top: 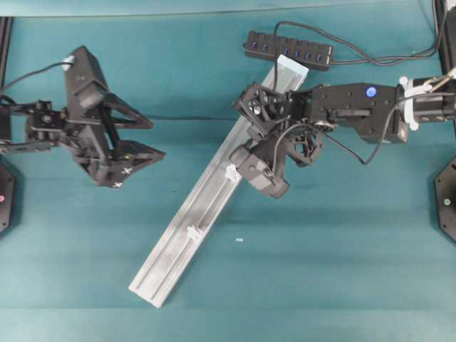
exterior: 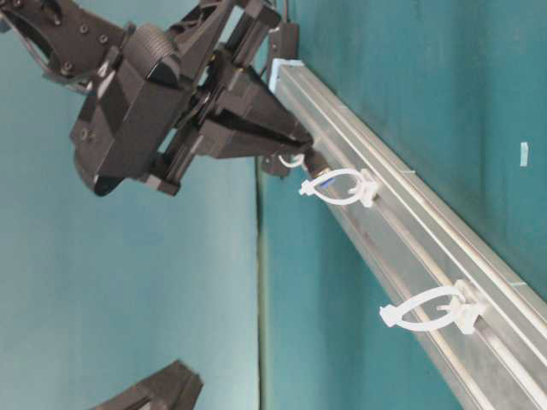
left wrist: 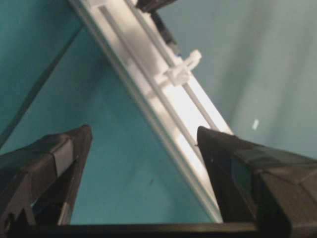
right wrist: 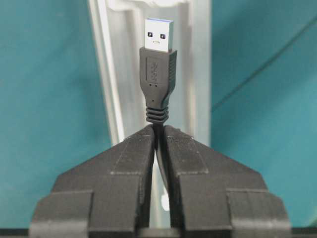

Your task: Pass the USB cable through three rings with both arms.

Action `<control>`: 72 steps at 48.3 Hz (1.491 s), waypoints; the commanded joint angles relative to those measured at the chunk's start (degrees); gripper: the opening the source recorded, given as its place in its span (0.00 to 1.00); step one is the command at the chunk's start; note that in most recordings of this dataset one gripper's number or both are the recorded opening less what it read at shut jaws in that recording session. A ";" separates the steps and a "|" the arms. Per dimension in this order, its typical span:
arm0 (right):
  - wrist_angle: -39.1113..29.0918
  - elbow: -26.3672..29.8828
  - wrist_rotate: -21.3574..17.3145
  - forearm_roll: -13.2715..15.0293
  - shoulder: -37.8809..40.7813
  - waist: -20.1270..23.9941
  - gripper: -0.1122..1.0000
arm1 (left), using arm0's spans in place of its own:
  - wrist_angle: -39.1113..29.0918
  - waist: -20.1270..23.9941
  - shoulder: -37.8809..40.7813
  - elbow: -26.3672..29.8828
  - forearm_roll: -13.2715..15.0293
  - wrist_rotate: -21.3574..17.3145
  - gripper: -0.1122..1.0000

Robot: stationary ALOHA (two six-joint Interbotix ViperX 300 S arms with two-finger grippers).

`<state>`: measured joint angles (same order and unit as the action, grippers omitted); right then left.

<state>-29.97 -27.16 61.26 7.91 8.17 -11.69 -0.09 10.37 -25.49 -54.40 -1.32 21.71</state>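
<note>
My right gripper (right wrist: pixel 158 133) is shut on the USB cable just behind its plug (right wrist: pixel 158 64). The plug points along the silver rail (right wrist: pixel 198 74) toward a whitish ring (right wrist: pixel 148 4). From table level the plug tip (exterior: pixel 318 171) sits just short of a ring (exterior: pixel 342 188), and another ring (exterior: pixel 432 312) stands farther along. A bit of a third loop (exterior: pixel 291 160) shows under the fingertips; I cannot tell whether the cable runs through it. My left gripper (top: pixel 146 139) hangs open left of the rail, with nothing between its fingers (left wrist: pixel 81 141).
A black multi-port hub (top: pixel 288 50) lies at the far end of the rail (top: pixel 185 242), its cord running off to the right. Two rings (top: pixel 231 171) (top: pixel 192 231) show on the rail from overhead. A small white scrap (top: pixel 239 240) lies on the teal cloth.
</note>
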 commanded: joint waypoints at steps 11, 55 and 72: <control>2.46 0.00 0.26 -0.53 1.14 1.05 0.18 | -0.97 -0.09 -4.83 0.26 -0.26 -0.09 0.93; 5.01 1.14 0.00 -6.86 1.67 3.78 0.18 | -1.67 -0.09 -4.83 0.18 -0.26 0.79 0.93; 5.45 1.41 -0.09 -9.67 1.58 4.48 0.18 | -0.35 -0.09 -4.22 0.26 -0.26 2.20 0.93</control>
<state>-24.87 -26.37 61.17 -1.41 9.76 -7.56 -1.58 10.37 -28.92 -54.76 -1.32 23.20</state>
